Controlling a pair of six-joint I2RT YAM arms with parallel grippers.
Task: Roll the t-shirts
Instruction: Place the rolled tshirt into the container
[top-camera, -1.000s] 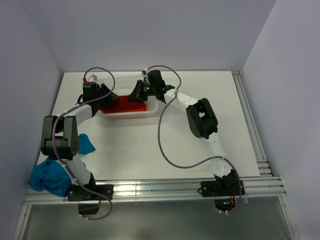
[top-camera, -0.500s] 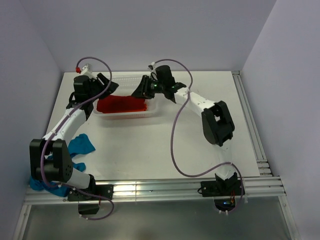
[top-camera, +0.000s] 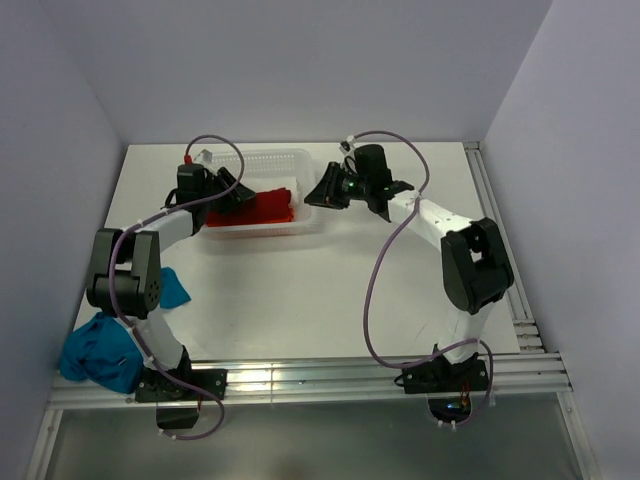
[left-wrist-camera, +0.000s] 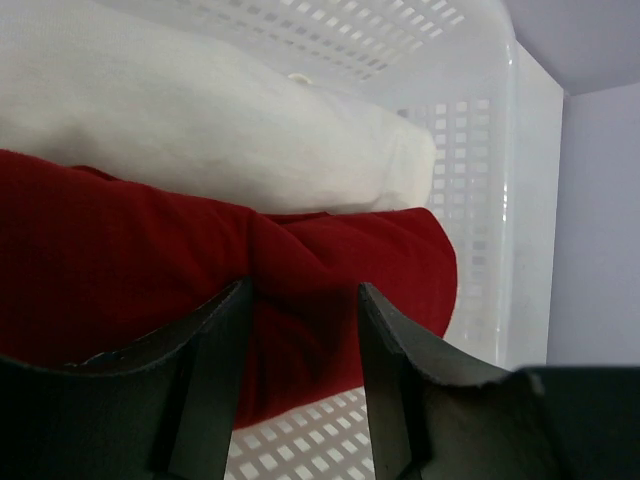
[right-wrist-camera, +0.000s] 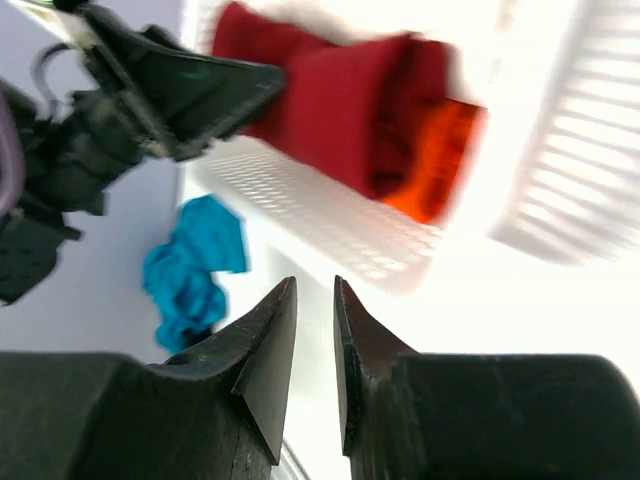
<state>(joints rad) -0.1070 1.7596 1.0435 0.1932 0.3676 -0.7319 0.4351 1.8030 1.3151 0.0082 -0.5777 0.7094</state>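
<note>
Looks down on a white tabletop (top-camera: 300, 290) with two black-and-white robot arms bolted at its near edge. Toward the far side, shows a white perforated plastic basket (top-camera: 262, 160), long side running left to right.

Inside the basket, shows a folded dark red cloth t-shirt (top-camera: 262, 207) along the near side. Against its far side, a folded white cloth t-shirt (left-wrist-camera: 200, 130). At the red one's right-hand end, a patch of an orange cloth t-shirt (right-wrist-camera: 440, 165), blurred in the right wrist view.

Places the left gripper (top-camera: 232, 192) at the basket's left end, low over the dark red t-shirt. From the left wrist, shows two dark fingers (left-wrist-camera: 215, 370) standing partway apart, tips down at the red cloth, a soft fold of it bulging into the gap. Nothing lifted, nothing clamped.

Places the right gripper (top-camera: 318, 195) just outside the basket's right end, above bare table, pointing back toward the basket. From the right wrist, shows jaws drawn nearly together with a thin slit left between them. Holds nothing.

Well apart from the basket, at the near left corner of the table, shows a crumpled teal-blue cloth t-shirt (top-camera: 100, 352). Heaped beside the left arm's base and partly hidden behind that arm.
</note>
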